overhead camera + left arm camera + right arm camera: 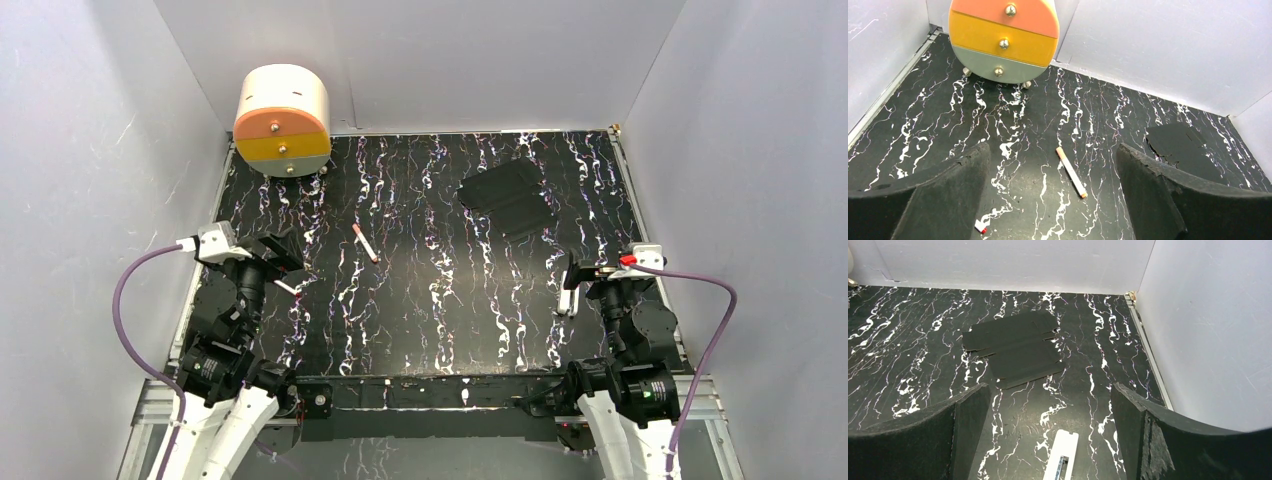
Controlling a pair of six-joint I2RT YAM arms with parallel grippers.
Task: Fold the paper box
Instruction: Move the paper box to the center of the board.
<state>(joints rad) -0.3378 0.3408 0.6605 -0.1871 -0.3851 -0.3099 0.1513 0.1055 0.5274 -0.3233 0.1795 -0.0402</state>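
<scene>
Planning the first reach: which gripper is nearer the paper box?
The right gripper; the box lies flat just ahead of it, while the left gripper sits across the table.

You're looking at the paper box (508,196) as an unfolded matte black blank, creased into panels with small flaps, lying flat and askew on the counter's (430,300) far right part.

A white flat piece (1071,172) lies between the wide-apart fingers (948,195), the paper box (1180,148) flat beyond.

Bright, even, diffuse light from above, faint soft shadows, sharp focus throughout.
</scene>
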